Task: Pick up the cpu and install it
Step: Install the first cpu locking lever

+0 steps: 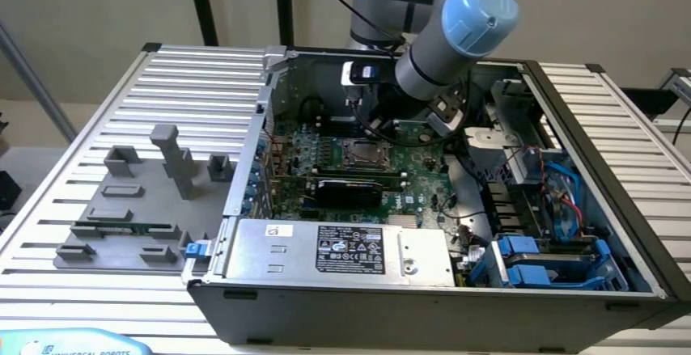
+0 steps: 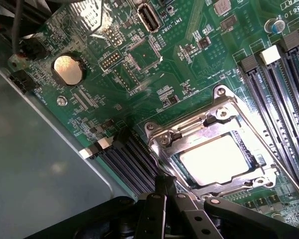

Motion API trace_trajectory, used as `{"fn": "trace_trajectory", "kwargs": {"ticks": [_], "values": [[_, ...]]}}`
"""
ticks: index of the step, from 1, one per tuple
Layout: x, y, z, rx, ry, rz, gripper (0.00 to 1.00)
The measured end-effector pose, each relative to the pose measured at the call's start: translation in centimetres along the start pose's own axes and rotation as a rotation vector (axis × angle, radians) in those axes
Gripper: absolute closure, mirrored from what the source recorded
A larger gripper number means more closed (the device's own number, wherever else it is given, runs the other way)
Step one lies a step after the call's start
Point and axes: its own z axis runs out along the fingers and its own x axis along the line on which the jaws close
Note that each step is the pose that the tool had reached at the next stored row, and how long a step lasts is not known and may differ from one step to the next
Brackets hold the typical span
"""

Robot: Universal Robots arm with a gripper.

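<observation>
Black gripper (image 2: 164, 191) fingers meet at a single tip in the wrist view, the jaws drawn fully together with nothing between them. That tip hangs just over the near edge of the metal socket frame (image 2: 217, 112), at the corner beside the dark memory slots (image 2: 134, 159); whether it touches the frame cannot be told.

Inside the frame lies the cpu (image 2: 214, 159), flat, its silvery top facing up and glaring under the light. It is close to square, so no long axis stands out; its edges run parallel to the frame's sides, and the frame sits skewed across the wrist view. The chip sits in the socket, not in the gripper.

Around the socket spreads the green motherboard (image 2: 154, 59), with a round coin cell battery (image 2: 68, 69) near its edge and a USB port (image 2: 150, 18) further off. A second bank of memory slots (image 2: 279, 79) runs along the socket's other side.

In the exterior view the arm (image 1: 448, 35) reaches down into the open computer case (image 1: 604, 177), above the socket (image 1: 362, 153) at mid-board. On the slatted table (image 1: 65, 209) toward the exterior view's left stands a grey fixture plate (image 1: 141, 209) with a green memory stick (image 1: 121, 228) lying on it, right beside the case.
</observation>
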Motion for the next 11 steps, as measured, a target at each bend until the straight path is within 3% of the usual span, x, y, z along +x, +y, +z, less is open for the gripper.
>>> {"fn": "trace_trajectory", "kwargs": {"ticks": [11], "values": [[0.08, 0.47, 0.1, 0.0007, -0.0006, 0.0, 0.89]]}}
